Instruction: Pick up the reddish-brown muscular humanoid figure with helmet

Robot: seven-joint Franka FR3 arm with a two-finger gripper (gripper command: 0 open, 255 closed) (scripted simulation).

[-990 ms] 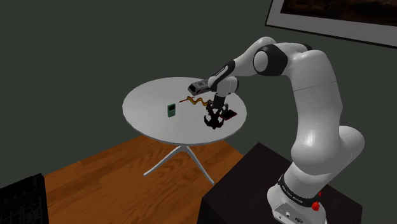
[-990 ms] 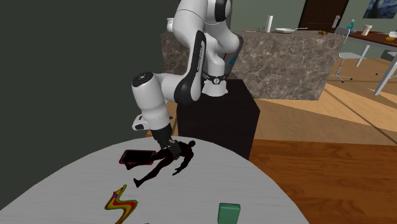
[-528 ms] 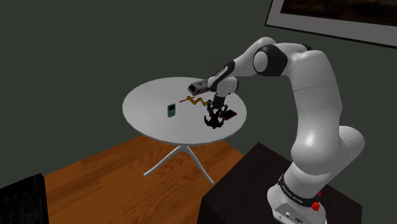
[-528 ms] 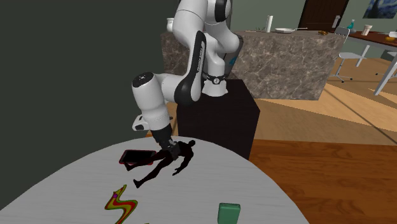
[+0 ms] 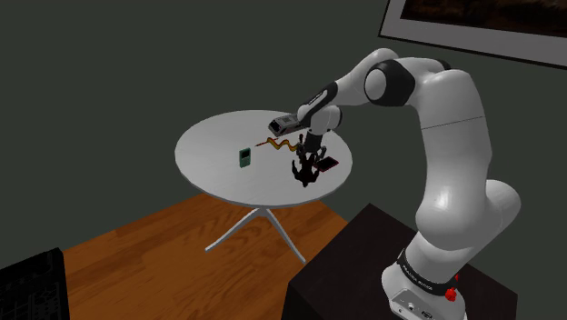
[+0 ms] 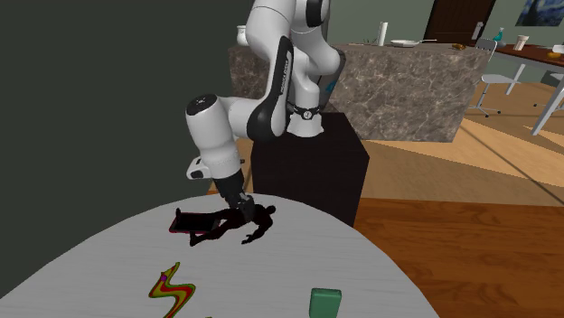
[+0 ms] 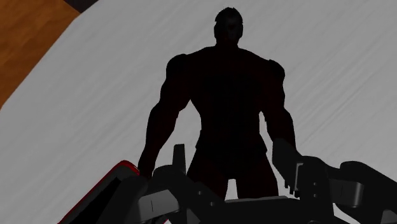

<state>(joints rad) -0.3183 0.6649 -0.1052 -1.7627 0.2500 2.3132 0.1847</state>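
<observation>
The muscular humanoid figure [image 6: 242,225] looks almost black with a faint reddish-brown tint. It hangs just above the round white table [image 6: 298,262], tilted, with its legs over a flat black red-rimmed slab [image 6: 188,219]. My gripper [image 6: 239,209] is shut on the figure around its waist. In the wrist view the two fingers [image 7: 283,159] clasp the figure [image 7: 226,102] at the hips, its helmeted head pointing away from my gripper [image 7: 231,159]. From the shoulder view the figure [image 5: 303,171] dangles under the gripper [image 5: 310,155] near the table's edge closest to the stand.
A green box [image 5: 243,157] and a red-yellow zigzag piece [image 5: 277,143] lie on the table [image 5: 218,145] further in. The red-rimmed slab [image 5: 328,165] sits right beside the figure. The black stand [image 6: 312,167] is close behind, with wooden floor [image 5: 154,236] below.
The fingers closed on the figure, which had been lying flat. The hand has since risen a little, and the figure has come off the table and tilted.
</observation>
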